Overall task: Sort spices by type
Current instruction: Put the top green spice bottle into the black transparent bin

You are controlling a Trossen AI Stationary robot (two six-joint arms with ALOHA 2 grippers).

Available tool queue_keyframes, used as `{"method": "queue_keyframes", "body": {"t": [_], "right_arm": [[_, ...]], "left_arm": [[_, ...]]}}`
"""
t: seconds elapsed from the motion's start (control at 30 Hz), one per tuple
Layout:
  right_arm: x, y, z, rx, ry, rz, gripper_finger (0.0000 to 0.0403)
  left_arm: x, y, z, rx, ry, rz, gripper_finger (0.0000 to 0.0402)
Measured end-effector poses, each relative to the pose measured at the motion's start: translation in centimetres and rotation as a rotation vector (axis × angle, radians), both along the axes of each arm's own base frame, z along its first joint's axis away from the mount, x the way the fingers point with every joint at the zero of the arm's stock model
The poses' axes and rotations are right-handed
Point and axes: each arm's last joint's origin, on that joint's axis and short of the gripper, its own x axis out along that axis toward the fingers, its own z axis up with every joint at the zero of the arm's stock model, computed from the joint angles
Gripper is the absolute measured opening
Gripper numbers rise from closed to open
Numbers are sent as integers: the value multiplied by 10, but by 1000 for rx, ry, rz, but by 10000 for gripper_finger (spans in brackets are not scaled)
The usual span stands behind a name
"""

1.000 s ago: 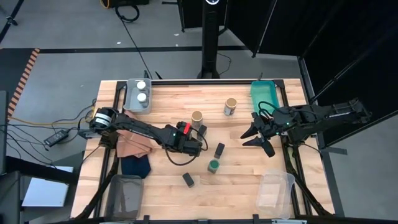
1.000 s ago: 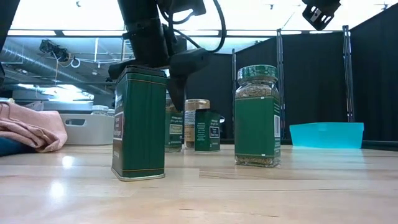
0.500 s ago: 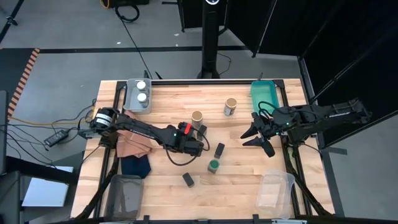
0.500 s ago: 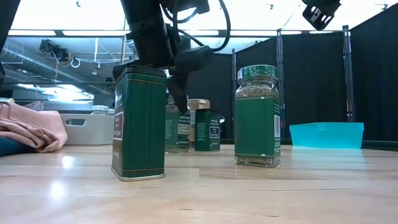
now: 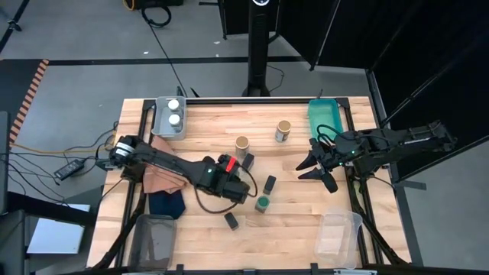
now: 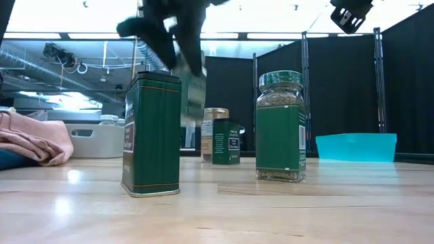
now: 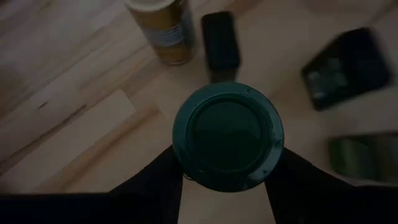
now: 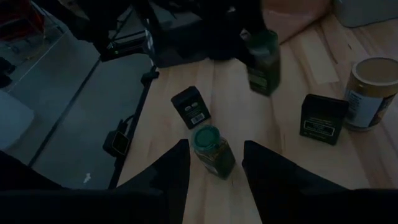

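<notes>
My left gripper [image 7: 227,186] is shut on a green-lidded jar [image 7: 227,137], over the middle of the table [image 5: 239,189]. In the low view this jar [image 6: 194,95] shows blurred in the air. A second green-lidded jar [image 5: 262,202] stands on its base nearby. Three black tins [image 5: 248,160] [image 5: 270,184] [image 5: 231,221] and two tan-lidded jars [image 5: 242,143] [image 5: 283,130] stand around it. Two white-lidded jars [image 5: 174,113] sit in a grey tray. My right gripper [image 5: 319,165] waits open above the table's right side. My left gripper pinches the green-lidded jar between its two fingers [image 7: 155,180], which sit on opposite sides of the body just under the lid [image 7: 186,168]. The fingers come from above, pointing down. The jar [image 8: 262,55] is lifted clear of the table, roughly upright below the gripper.
A teal bin [image 5: 327,116] stands at the far right and the grey tray [image 5: 159,122] at the far left. Clear containers sit at the near edge [image 5: 155,238] [image 5: 338,233]. Brown [image 5: 160,174] and navy [image 5: 166,203] cloths lie on the left side.
My left gripper has risen and moved a little toward the near edge, carrying the green-lidded jar. The jar stood on the table half a second ago and is now lifted clear, its upper part above the front tin's top in the low view. My right arm has kept still.
</notes>
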Motion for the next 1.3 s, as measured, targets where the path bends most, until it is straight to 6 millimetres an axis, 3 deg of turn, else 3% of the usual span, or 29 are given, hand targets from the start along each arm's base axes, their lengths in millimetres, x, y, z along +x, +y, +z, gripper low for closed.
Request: {"method": "queue_keyframes", "body": {"t": [0.3, 0.57, 0.8, 0.97, 1.3], "right_arm": [[0, 0, 0, 0, 1, 0, 160], [0, 0, 0, -18, -4, 9, 160], [0, 0, 0, -23, -6, 12, 160], [0, 0, 0, -23, -6, 12, 160], [0, -1, 0, -43, -9, -27, 160]], "left_arm": [[-39, -56, 44, -28, -33, 49, 173], [-88, -117, 46, -159, -86, 178, 173], [-128, -157, 46, -275, -145, 274, 173], [-151, -176, 44, -356, -42, 266, 173], [-179, -194, 44, -378, 21, 182, 173]]}}
